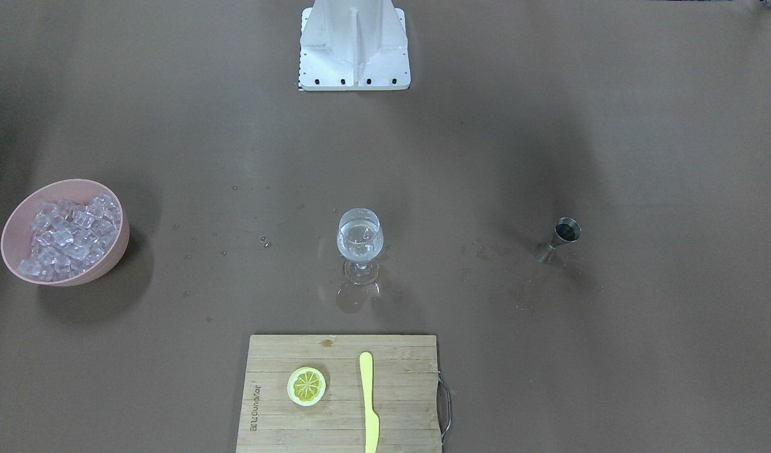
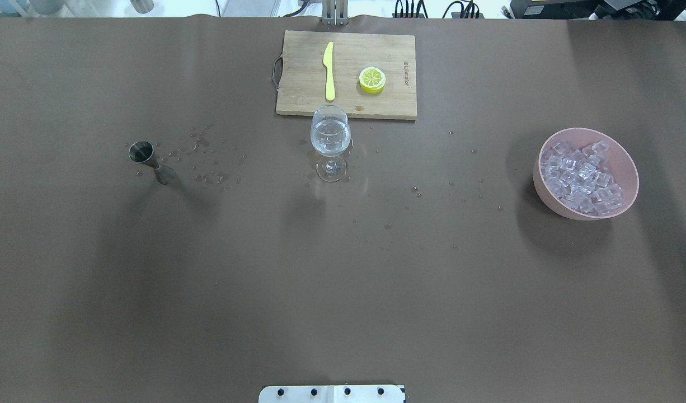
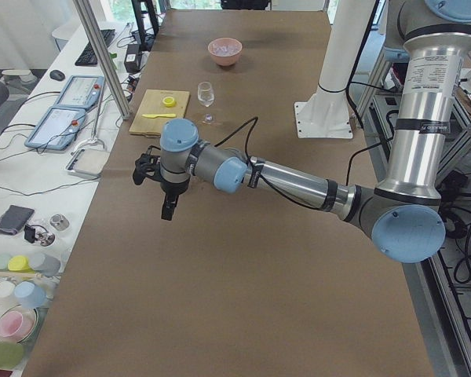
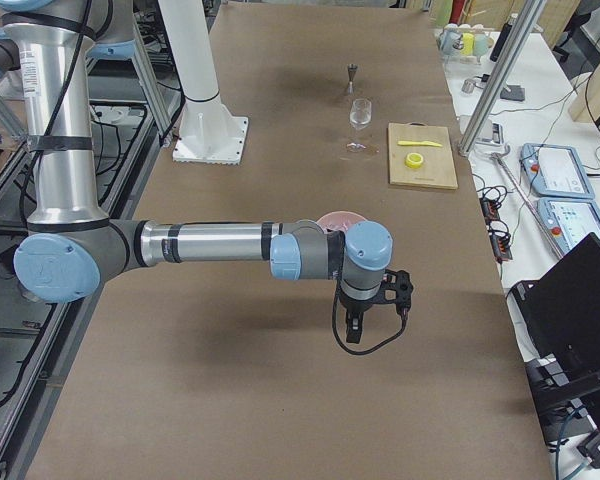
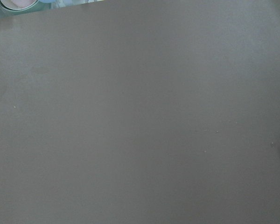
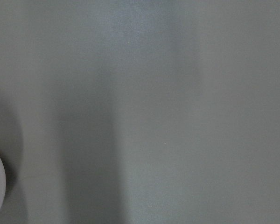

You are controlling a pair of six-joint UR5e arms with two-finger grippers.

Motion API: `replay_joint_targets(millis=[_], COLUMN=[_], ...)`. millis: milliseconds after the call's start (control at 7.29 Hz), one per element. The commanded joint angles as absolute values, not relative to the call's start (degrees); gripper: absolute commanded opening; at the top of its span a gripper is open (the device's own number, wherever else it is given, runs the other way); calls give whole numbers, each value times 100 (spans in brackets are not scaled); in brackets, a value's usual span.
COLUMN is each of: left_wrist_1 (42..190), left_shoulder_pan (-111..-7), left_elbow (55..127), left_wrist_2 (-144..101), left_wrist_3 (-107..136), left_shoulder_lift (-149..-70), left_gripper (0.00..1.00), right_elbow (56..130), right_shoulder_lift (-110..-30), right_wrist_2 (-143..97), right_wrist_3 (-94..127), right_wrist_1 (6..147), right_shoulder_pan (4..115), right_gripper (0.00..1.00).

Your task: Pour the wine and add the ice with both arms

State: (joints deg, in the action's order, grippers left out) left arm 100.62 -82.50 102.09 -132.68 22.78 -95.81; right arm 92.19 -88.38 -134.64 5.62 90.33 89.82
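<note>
A stemmed wine glass (image 1: 360,242) stands mid-table with clear, water-like wine in it; it also shows in the overhead view (image 2: 330,137). A pink bowl (image 1: 11,220) holds many clear ice cubes (image 1: 68,236); in the overhead view the bowl (image 2: 544,190) and its ice (image 2: 583,176) are at the right. A steel jigger (image 1: 558,239) stands upright, at the left in the overhead view (image 2: 150,161). My left gripper (image 3: 167,212) and right gripper (image 4: 352,332) hang above bare table, far from these. I cannot tell whether they are open or shut.
A wooden cutting board (image 1: 341,390) carries a lemon slice (image 1: 307,384) and a yellow plastic knife (image 1: 368,402), just beyond the glass. Droplets spot the brown table (image 2: 208,168) around glass and jigger. The white base block (image 1: 354,44) stands at my side.
</note>
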Motion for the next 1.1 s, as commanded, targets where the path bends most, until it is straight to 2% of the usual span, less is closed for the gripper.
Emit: replay_joint_targets(millis=[0,548,823,960], left_wrist_1=[10072,9976,9110,9001], left_shoulder_pan=[-7675,-5560,-4393,-3664], left_elbow=[10983,12345,13153,13253], left_wrist_2=[-13228,-11300,-9992,-9132], left_wrist_3=[3940,6631,7274,7791], left_shoulder_lift=[-9580,-9633,-9659,-9659], left_gripper=[98,98,98,98], right_elbow=[9220,9220,9220,9220], right_shoulder_lift=[-8833,-8868,-8877,-8877], right_wrist_2=[-13456,-13447,-13456,-13456], right_wrist_3=[563,563,554,562], right_wrist_1=[9018,9035,9035,9035], right_shoulder_pan=[8982,8982,8982,8974], right_gripper=[100,100,100,100])
